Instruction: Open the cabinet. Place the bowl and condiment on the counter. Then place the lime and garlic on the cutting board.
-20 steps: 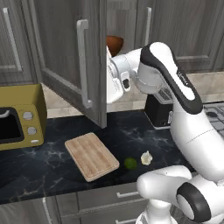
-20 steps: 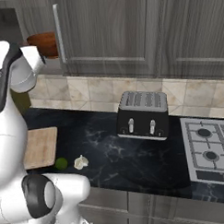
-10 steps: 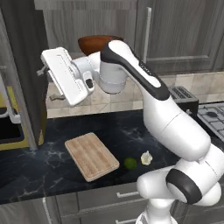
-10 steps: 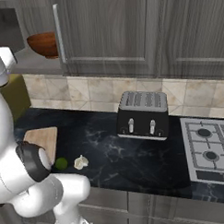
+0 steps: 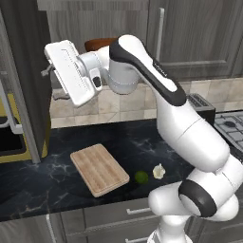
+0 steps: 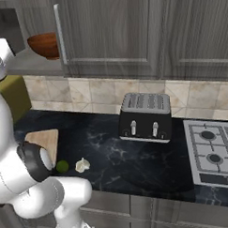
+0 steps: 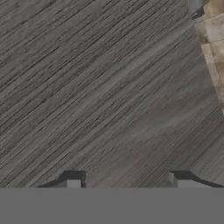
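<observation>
Open cabinet door (image 5: 23, 80) juts out at left, edge-on, blocking sideways reach there. Cabinet opening free in front of bowl (image 6: 44, 45) on shelf. Table (image 5: 142, 147) bare between cutting board (image 5: 98, 168) and toaster (image 6: 145, 116). Lime (image 5: 141, 177) and garlic (image 5: 158, 171) lie close together near front edge, open from above. Door panel close ahead in hand view.

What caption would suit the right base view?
Wooden bowl waits in the opened cabinet; lime and garlic lie beside the cutting board.
</observation>
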You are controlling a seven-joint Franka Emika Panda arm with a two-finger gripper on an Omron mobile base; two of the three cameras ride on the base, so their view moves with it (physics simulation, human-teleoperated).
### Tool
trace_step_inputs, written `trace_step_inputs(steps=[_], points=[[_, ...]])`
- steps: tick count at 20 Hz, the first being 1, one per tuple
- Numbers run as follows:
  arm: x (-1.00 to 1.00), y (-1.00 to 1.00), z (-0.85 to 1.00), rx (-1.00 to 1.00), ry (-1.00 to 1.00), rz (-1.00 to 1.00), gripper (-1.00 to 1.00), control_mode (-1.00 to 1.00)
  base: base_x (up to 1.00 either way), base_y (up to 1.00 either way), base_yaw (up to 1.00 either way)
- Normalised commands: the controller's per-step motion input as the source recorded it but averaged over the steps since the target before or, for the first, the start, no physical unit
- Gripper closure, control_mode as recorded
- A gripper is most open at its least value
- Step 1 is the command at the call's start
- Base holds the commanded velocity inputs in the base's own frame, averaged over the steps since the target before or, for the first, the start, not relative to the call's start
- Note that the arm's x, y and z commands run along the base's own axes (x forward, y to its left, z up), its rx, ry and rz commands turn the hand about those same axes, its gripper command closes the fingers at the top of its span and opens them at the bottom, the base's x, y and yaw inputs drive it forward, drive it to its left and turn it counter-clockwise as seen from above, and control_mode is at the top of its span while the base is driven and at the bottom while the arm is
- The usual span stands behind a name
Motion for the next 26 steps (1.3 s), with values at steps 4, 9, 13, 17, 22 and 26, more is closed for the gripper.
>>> trace_step_inputs(steps=[4, 9, 13, 17, 22, 26], points=[[-0.15, -0.78, 0.0, -0.01, -0.15, -0.22, -1.0, -1.0, 0.0, 0.0, 0.0], [0.0, -0.74, 0.0, -0.05, -0.28, -0.11, -1.0, -1.0, 0.0, 0.0, 0.0], [0.0, -0.83, 0.0, -0.09, -0.33, 0.0, -1.0, -1.0, 0.0, 0.0, 0.0], [0.03, -0.81, -0.02, -0.1, -0.25, 0.0, -1.0, -1.0, 0.0, 0.0, 0.0], [0.08, -0.72, -0.31, -0.12, -0.27, 0.03, -1.0, -1.0, 0.0, 0.0, 0.0], [0.12, -0.22, -0.72, -0.24, -0.3, 0.11, -1.0, -1.0, 0.0, 0.0, 0.0]])
